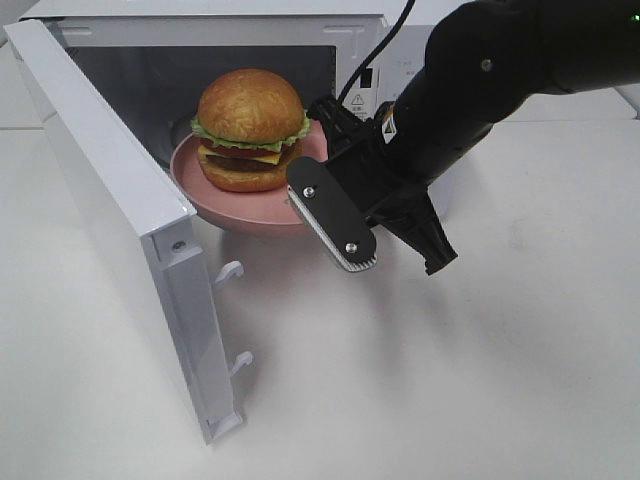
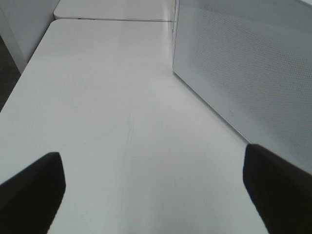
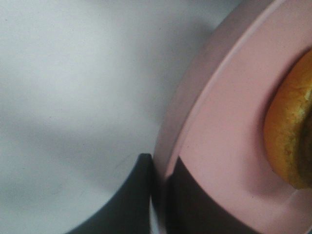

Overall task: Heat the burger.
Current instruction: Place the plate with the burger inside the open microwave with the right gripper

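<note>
The burger (image 1: pixel 250 128) has a golden-brown bun, lettuce, cheese and a dark patty. It sits upright on a round pink plate (image 1: pixel 205 185). The plate is at the mouth of the open white microwave (image 1: pixel 200 28), partly inside. My right gripper (image 1: pixel 312 160) is shut on the plate's right rim. In the right wrist view the gripper (image 3: pixel 161 195) has one finger on each side of the plate's rim (image 3: pixel 195 112), and the burger's bun (image 3: pixel 287 131) shows at the edge. My left gripper (image 2: pixel 151 161) is open and empty above the bare table.
The microwave door (image 1: pixel 110 190) is swung wide open to the left, with latch hooks (image 1: pixel 232 270) sticking out of its edge. A black cable (image 1: pixel 385 40) runs in front of the microwave. The left wrist view shows a perforated white wall (image 2: pixel 243 63) beside the white table (image 2: pixel 107 112).
</note>
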